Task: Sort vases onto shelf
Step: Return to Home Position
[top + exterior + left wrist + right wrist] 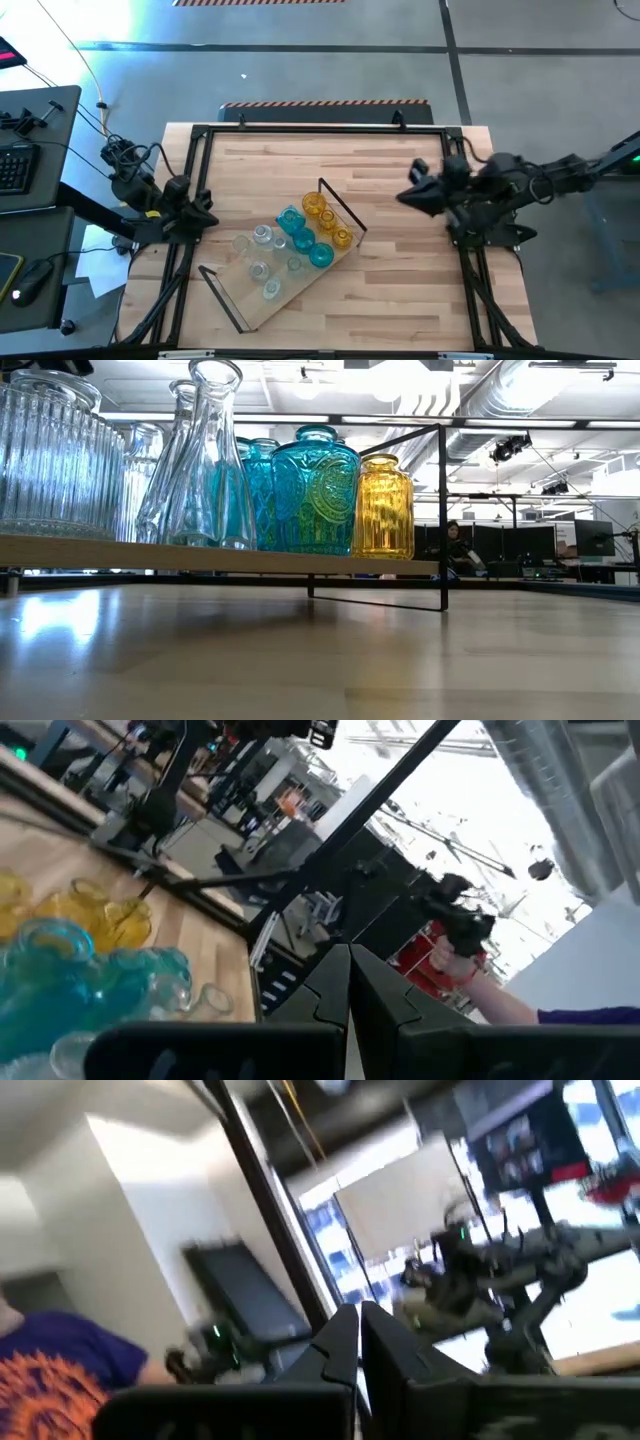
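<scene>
Open workshop bg w/ ceiling ducts & monitors. Striped wood table (400,290) is under me, w/ a black frame round its edge. The shelf (250,305) lies diagonally on the tabletop, roughly btwn my two arms, w/ a black wire frame at each end. All vases I can see stand on its board, grouped by colour. The amber vases (327,220) are in a row just beside the end frame nearer my right arm. The teal vases (303,240) are in a row right next to them, and the clear vases (262,236) spread toward the board's middle. The other end of the board is bare. In the low view, a ribbed clear jar (50,455) and a slim clear flask (205,460) sit closest to the lens, w/ teal & amber behind.

My left gripper (205,212) is off the shelf, at the table's left edge. Its fingers (325,990) are pressed together, holding nothing. My right gripper (410,195) hangs by the right edge, well apart from the shelf, fingers (335,1345) likewise closed & empty.

A person (60,1370) in a purple top is beyond the table.
</scene>
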Controlling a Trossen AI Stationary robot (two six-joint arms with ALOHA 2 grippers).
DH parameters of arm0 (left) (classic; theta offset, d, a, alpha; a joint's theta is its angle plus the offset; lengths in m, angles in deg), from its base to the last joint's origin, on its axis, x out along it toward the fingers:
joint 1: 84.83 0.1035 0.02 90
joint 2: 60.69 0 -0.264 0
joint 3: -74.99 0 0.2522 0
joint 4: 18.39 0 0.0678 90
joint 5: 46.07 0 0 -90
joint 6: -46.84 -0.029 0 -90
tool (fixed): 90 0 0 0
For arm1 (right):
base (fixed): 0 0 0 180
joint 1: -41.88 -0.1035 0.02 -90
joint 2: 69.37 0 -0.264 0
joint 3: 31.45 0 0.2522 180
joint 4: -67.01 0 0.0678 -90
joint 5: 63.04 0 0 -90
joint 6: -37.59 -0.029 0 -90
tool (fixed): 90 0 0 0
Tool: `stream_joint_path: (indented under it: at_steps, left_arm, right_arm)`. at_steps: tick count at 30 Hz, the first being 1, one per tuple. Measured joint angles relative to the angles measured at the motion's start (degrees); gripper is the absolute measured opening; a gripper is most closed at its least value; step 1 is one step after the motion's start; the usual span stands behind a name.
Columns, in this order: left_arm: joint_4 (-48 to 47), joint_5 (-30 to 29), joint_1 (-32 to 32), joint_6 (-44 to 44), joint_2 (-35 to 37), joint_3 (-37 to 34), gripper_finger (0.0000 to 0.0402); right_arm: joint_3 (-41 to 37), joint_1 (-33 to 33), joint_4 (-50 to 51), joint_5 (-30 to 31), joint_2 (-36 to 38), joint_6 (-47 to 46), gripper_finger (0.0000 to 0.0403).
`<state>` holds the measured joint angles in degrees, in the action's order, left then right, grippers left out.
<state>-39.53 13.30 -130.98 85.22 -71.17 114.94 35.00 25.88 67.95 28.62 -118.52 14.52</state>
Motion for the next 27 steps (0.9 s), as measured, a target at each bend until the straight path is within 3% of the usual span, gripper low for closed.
stream_joint_path:
  at_steps: [3,6,10,15,18,21,24,27]
  left_arm:
    - [-0.86,-1.27,0.0,2.24,0.0,0.0,0.0]
    - [-1.9,-3.8,0.0,-2.44,0.0,0.0,0.0]
    - [-3.85,0.8,0.0,-7.29,0.04,0.0,0.0]
    - [-13.79,1.15,1.23,3.19,-0.22,0.02,0.0]
    - [-17.92,4.06,2.21,9.85,-0.25,0.02,0.0]
    - [-18.55,10.67,2.36,8.44,-0.39,0.02,0.0]
    - [-18.38,16.28,2.34,8.08,-0.37,0.02,0.0]
    - [-18.34,18.83,2.41,8.63,-0.49,0.02,0.0]
  right_arm:
    - [-11.4,0.63,-11.76,1.16,6.3,-0.97,0.0]
    - [-21.17,1.25,-21.68,1.79,9.92,-2.96,0.0]
    - [-31.93,1.33,-34.56,1.81,11.03,-5.39,0.0]
    - [-41.03,1.33,-50.34,0.22,9.96,-6.41,0.0]
    - [-44.1,1.33,-59.46,-5.16,9.81,-2.81,0.0]
    - [-45.35,1.32,-66.85,-13.24,9.84,3.62,0.0]
    - [-45.42,1.31,-69.76,-21.52,9.86,9.14,0.0]
    - [-45.42,1.28,-69.44,-23.85,9.81,10.48,0.0]
